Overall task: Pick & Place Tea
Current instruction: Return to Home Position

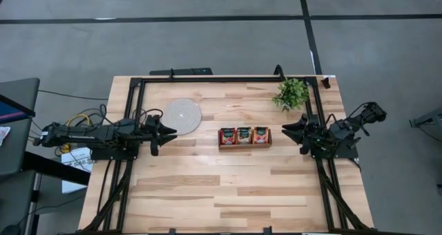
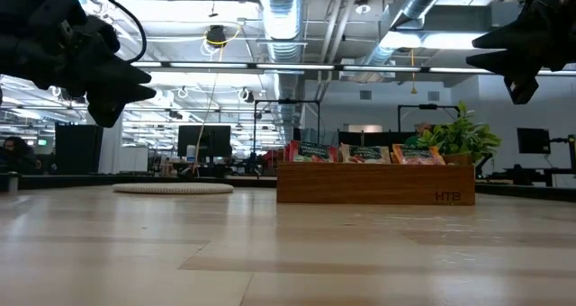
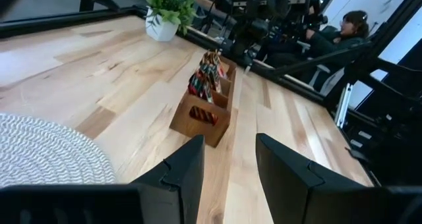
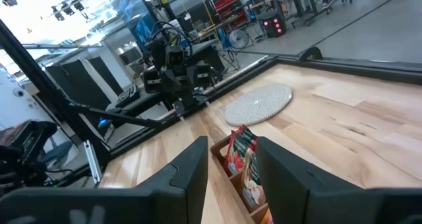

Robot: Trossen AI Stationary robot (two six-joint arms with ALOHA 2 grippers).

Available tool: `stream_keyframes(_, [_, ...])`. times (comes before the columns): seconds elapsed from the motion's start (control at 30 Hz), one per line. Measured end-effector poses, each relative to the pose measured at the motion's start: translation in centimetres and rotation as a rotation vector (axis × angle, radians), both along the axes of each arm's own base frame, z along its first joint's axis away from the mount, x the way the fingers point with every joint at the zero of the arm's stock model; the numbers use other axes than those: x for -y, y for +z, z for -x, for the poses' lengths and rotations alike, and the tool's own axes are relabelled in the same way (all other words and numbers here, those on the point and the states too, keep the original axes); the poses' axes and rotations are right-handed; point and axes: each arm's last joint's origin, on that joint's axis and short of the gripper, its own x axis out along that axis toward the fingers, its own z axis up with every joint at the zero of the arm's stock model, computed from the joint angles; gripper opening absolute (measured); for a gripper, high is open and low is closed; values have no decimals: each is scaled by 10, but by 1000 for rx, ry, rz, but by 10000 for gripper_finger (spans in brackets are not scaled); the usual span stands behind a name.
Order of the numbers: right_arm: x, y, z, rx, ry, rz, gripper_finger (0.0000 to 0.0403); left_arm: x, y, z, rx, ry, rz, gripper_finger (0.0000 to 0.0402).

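The tea sachets (image 1: 244,135) stand upright in the three compartments of a brown wooden tray (image 1: 245,146) at the table's middle; they also show in the low view (image 2: 364,153) and in both wrist views (image 3: 208,76) (image 4: 242,155). My left gripper (image 1: 166,133) hangs open and empty above the table's left side, left of the tray. My right gripper (image 1: 293,129) hangs open and empty above the right side, right of the tray. Its fingers frame the tray in the right wrist view (image 4: 231,178); my left gripper's fingers show in the left wrist view (image 3: 229,174).
A round grey-white disc (image 1: 182,114) lies flat at the far left, near my left gripper. A small green potted plant (image 1: 291,93) stands at the far right. A black frame (image 1: 228,77) runs along the table's edges. A person (image 3: 346,26) sits beyond the table's right side.
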Motion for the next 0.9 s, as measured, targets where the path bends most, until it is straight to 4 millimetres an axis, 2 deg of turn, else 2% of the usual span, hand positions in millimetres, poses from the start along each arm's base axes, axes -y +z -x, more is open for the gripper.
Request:
stream_keyframes(0.2, [0,0,0,0,0,0,119,0,1,1,10,0,-1,129])
stream_keyframes(0.67, [0,0,0,0,0,0,119,0,14,14,166,0,-5,129])
stream_keyframes(0.9, [0,0,0,1,0,0,119,0,13,14,160,0,-4,129])
